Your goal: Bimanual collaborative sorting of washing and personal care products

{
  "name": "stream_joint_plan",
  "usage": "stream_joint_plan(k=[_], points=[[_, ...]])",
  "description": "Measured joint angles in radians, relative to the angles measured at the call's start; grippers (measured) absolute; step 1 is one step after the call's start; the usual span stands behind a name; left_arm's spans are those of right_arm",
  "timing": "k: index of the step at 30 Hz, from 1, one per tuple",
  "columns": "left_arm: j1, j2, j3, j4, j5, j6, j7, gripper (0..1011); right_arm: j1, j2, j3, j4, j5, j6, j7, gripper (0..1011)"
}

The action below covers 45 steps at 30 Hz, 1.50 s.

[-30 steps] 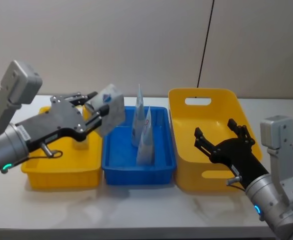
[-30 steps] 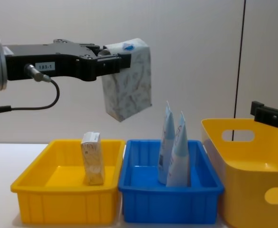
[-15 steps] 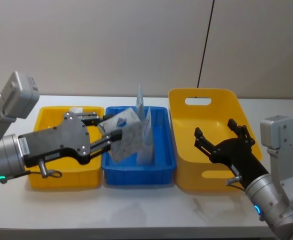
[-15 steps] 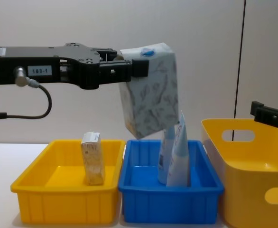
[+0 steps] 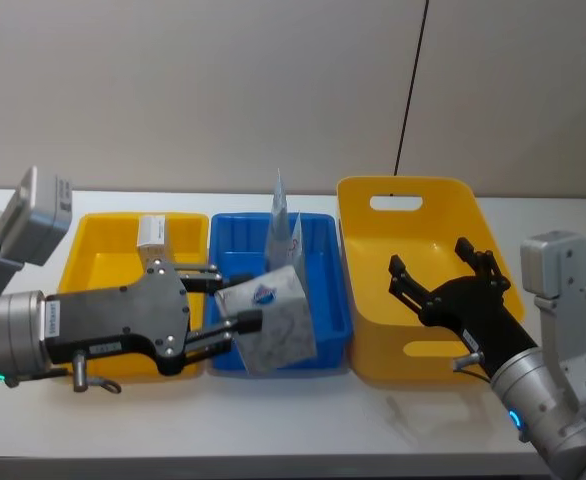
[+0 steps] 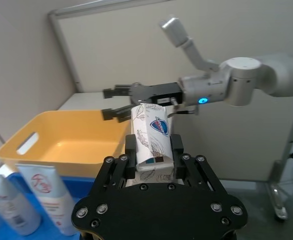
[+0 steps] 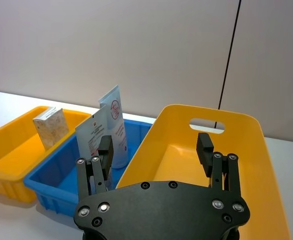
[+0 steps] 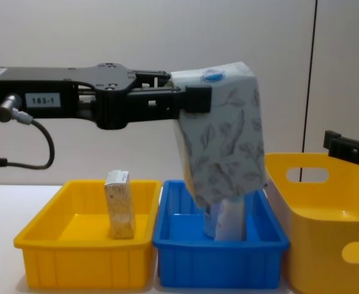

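Observation:
My left gripper [image 5: 236,302] is shut on an off-white leaf-print carton [image 5: 272,335] with a blue top mark, held tilted in the air over the front of the blue tray [image 5: 328,292]. In the chest view the carton [image 8: 222,144] looms large and hides most of the two pale-blue tubes [image 8: 231,221]. Both tubes [image 5: 281,228] stand upright in the blue tray. A second carton [image 5: 154,232] stands in the yellow tray [image 5: 108,265]. My right gripper [image 5: 445,281] hangs open and empty above the large yellow basket [image 5: 413,215].
The three containers stand side by side on the white table: yellow tray on the left, blue tray in the middle, basket on the right. A grey wall with a black cable [image 5: 411,85] runs behind. Bare table lies in front of the trays.
My left gripper has carried the carton from above the gap between the trays toward the near side and to the right, over the blue tray's front. The right arm has stayed still.

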Motion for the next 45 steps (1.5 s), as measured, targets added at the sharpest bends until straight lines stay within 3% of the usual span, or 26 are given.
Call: stream_joint_plan(k=[16,45], points=[[-0.014,0.011,0.043,0.02,-0.035,-0.007,-0.081,366,0.0,0.0,0.0,0.0,0.0,0.0,0.0,1002],[-0.018,0.017,0.063,0.026,-0.047,-0.01,-0.104,366,0.0,0.0,0.0,0.0,0.0,0.0,0.0,1002]])
